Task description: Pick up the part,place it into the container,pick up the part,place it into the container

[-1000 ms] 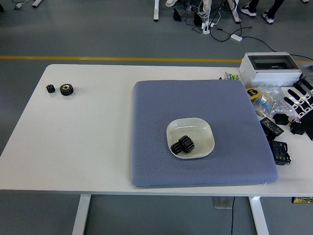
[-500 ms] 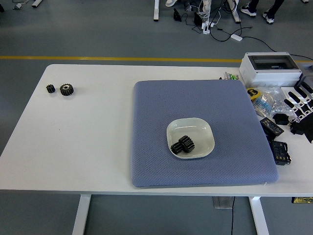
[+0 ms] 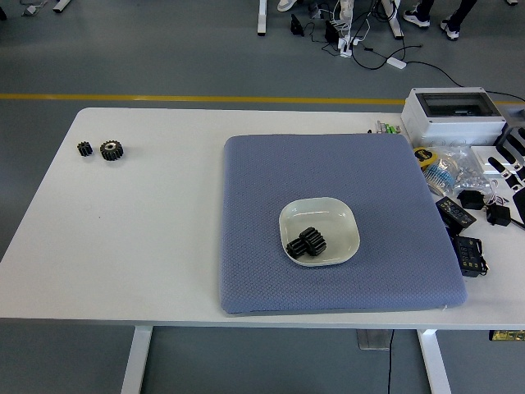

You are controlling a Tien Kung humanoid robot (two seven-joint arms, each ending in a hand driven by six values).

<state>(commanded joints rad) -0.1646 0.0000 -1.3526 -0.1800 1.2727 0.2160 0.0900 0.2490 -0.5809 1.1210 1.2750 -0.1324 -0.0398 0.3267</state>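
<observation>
Gears [image 3: 308, 241] sit in our white dish [image 3: 344, 220]; both placements look done, and our right hand [image 3: 513, 156], fingers spread and empty, need only clear the table edge.

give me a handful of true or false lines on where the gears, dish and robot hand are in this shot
1. Two black gears lie in the white dish. True.
2. The dish sits on the bare white table. False: it sits on the blue mat, which lies on the table.
3. Two more gears lie near the table's far left corner. True.
4. The right hand is holding a gear over the dish. False: it is at the picture's right edge, fingers spread, holding nothing.
5. The grey box stands in the middle of the mat. False: it stands off the mat, at the table's far right.
</observation>
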